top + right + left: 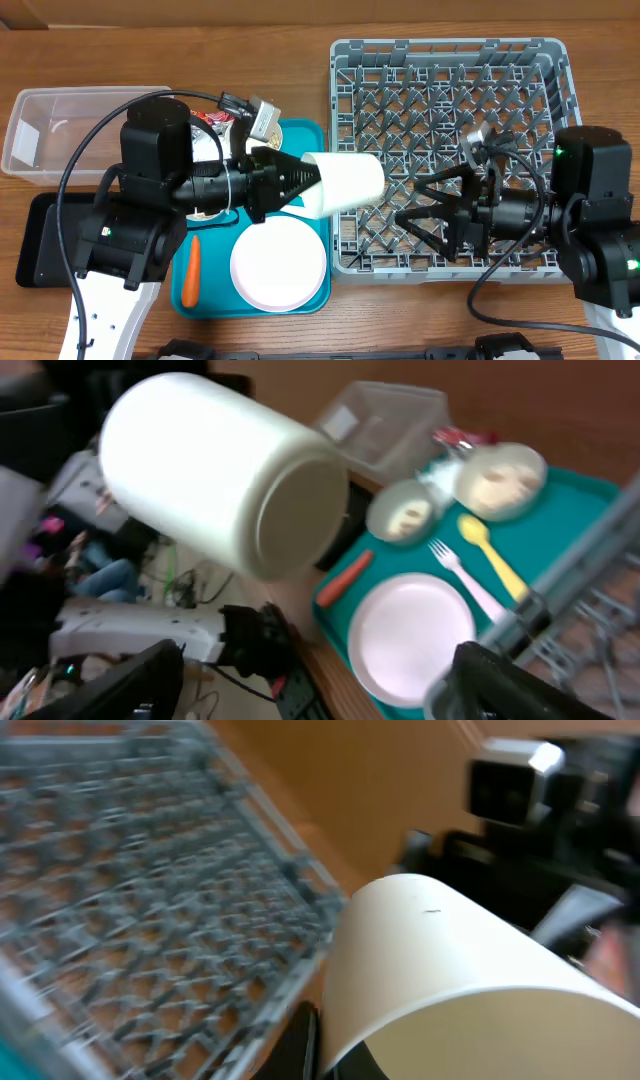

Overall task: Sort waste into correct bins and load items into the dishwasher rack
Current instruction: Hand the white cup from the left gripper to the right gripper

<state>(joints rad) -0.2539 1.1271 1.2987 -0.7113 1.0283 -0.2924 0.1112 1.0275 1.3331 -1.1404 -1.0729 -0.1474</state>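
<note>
White cup (345, 183) is held on its side, pinched by left gripper (303, 186), at dishwasher rack (445, 48) edge. Right gripper (412, 205) is spread wide over the rack.

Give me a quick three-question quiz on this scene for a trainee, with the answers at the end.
1. True or false: the right gripper is shut on a bowl.
2. The cup in the left gripper is: A) upright B) on its side C) upside down.
3. Fill in: the plate lies on the ____ tray.
Key: 1 false, it is open and empty; 2 B; 3 teal.
</note>
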